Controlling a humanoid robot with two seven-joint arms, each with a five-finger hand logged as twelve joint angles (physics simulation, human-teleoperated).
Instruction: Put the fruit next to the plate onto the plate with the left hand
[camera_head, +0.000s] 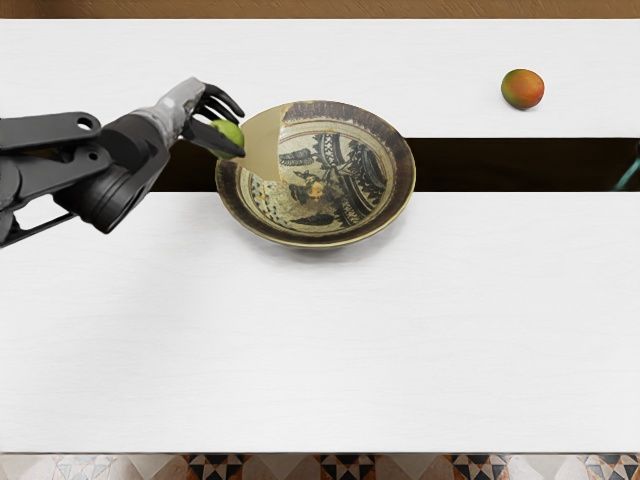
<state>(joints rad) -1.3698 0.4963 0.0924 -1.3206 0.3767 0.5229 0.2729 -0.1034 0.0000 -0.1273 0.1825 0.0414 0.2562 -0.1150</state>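
At the plate's left rim: the left hand (205, 115) is seen, its dark arm reaching in from the left edge.
Fingers: the fingers (222, 100) are curled around a small green fruit (229, 132), which is held and not resting on anything.
Green fruit: it is placed right at the left rim of the plate (395, 150); whether it is over the rim or just outside it cannot be told.
Done so far: the fruit is judged to be picked up and carried to the plate's edge.
Left to do: the fruit is not yet set down on the plate and not yet released.
Plate: a deep, brown-rimmed dish painted with dark figures is set mid-bench; no fruit is seen lying in it.
Bench: a white bench (320, 330) is crossed by a dark gap behind the plate.
Other fruit: a red-and-green fruit (522, 89) is seen on the far right of the bench, well apart from the plate.
Right hand: it is not shown.
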